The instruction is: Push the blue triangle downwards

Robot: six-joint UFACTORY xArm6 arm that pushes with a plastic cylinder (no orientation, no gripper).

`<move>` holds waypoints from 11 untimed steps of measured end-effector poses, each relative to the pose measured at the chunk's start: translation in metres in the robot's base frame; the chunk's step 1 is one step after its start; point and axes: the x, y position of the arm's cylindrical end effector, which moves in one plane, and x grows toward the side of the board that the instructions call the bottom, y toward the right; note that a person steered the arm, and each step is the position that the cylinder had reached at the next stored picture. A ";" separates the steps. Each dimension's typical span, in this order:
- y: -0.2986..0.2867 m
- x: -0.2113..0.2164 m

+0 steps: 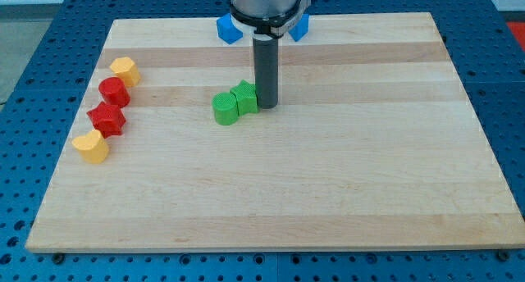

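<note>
You see two blue blocks near the board's top edge, one (229,29) left of the arm's housing and one (299,26) right of it, both partly hidden, so which is the triangle you cannot tell. My tip (267,106) rests beside two touching green blocks (235,103), well below the blue ones. The pale wooden board (328,184) lies on a blue perforated table (33,85); yellow (123,69), red (113,91), red (107,118) and yellow (91,147) blocks line its left side.

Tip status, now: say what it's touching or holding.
My tip: a bare rod that holds nothing, standing on the board right beside the green blocks, at their right; contact cannot be told. It is well below the blue blocks.
</note>
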 end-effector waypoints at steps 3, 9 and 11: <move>0.144 -0.096; 0.060 -0.176; 0.062 -0.127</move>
